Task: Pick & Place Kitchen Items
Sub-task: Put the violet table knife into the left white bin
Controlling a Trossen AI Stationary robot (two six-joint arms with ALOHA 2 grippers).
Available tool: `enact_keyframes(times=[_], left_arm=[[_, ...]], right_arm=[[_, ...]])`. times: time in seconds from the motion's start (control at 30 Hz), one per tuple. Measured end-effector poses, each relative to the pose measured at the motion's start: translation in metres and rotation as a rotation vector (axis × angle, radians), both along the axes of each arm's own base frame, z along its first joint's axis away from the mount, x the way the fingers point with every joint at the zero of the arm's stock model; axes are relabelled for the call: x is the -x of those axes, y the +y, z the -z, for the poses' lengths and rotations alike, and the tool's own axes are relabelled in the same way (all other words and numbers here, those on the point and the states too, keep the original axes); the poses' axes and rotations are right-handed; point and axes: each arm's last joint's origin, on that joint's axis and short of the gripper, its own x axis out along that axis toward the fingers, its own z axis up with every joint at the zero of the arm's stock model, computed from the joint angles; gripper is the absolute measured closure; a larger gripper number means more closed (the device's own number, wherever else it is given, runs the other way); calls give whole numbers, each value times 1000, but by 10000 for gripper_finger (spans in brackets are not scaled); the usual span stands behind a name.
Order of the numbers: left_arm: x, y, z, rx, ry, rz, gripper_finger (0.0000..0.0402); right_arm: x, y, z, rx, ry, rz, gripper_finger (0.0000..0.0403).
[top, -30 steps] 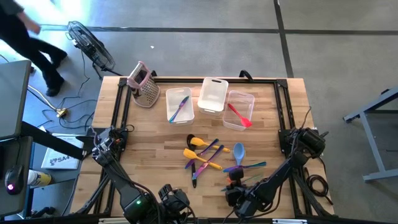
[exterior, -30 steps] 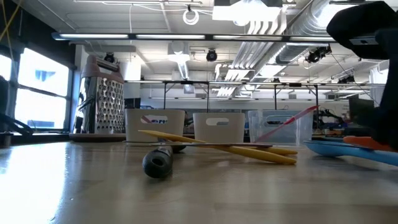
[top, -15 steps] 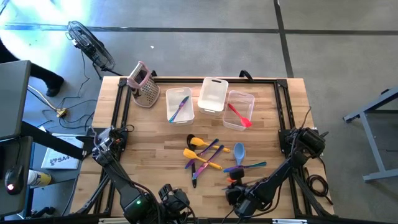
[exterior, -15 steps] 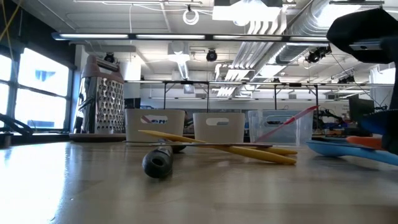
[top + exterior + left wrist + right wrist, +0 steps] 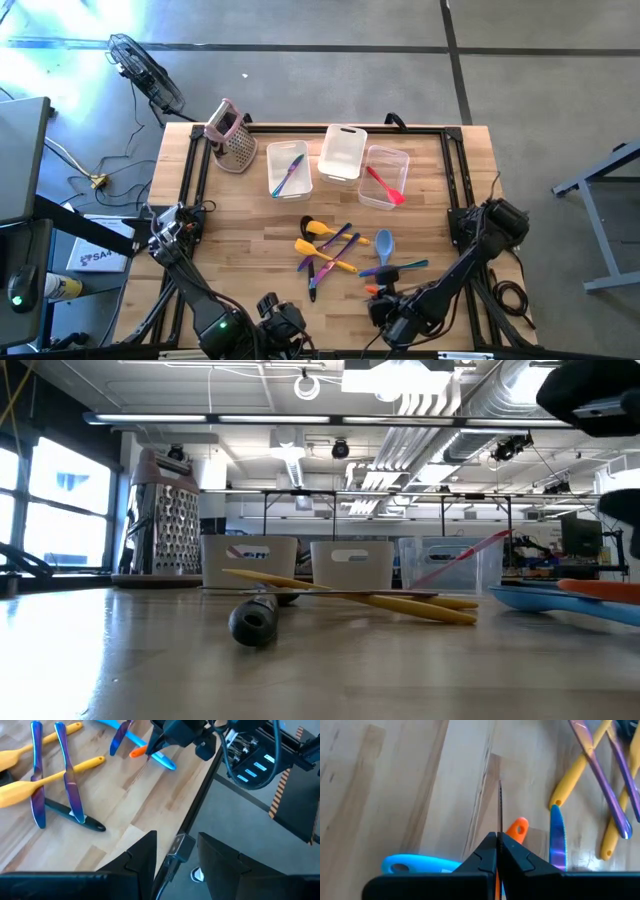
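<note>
Several slim utensils point(image 5: 335, 245) in yellow, purple, blue and black lie loose on the wooden table's middle. An orange utensil point(image 5: 518, 827) rests across a light blue handle point(image 5: 415, 864) near the table's front edge. My right gripper point(image 5: 498, 837) stands shut just over it, slanting down, with a thin dark strip point(image 5: 500, 805) sticking out of its fingertips. Whether the strip belongs to the orange utensil, I cannot tell. My left gripper point(image 5: 175, 862) hangs open over the front edge, with nothing between its fingers. My right gripper pinches a thin dark strip point(image 5: 500, 822) between its two fingertips, edge-on, and the strip points forward along the fingers. The fingers slant down from the table's near side. The orange utensil's holed end point(image 5: 137, 752) lies right beside the fingertips, and I cannot tell whether they touch it.
At the back stand a white tub point(image 5: 288, 170) holding a blue and purple utensil, a white tub point(image 5: 342, 152) and a clear tub point(image 5: 385, 178) holding a red spatula. A pink-topped grater point(image 5: 232, 135) stands at the back left. Bare wood lies left of the utensils.
My right gripper has risen a little above the orange utensil, and in the low view its dark body has lifted clear of that spot. The orange utensil still lies on the light blue one.
</note>
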Motion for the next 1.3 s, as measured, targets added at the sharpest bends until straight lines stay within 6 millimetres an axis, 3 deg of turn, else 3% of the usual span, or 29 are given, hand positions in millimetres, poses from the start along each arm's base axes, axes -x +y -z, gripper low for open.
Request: enact_keyframes(times=[0.43, 1.03, 1.3], left_arm=[[-1, 2, 0, -20, 4, 13, 263], [-5, 5, -1, -50, -38, -24, 263], [-29, 31, -1, -89, -33, -71, 263]], right_arm=[[12, -13, -41, -82, -49, 77, 399], [45, -50, -126, -276, -215, 166, 399], [65, -73, -156, -322, -259, 155, 399]])
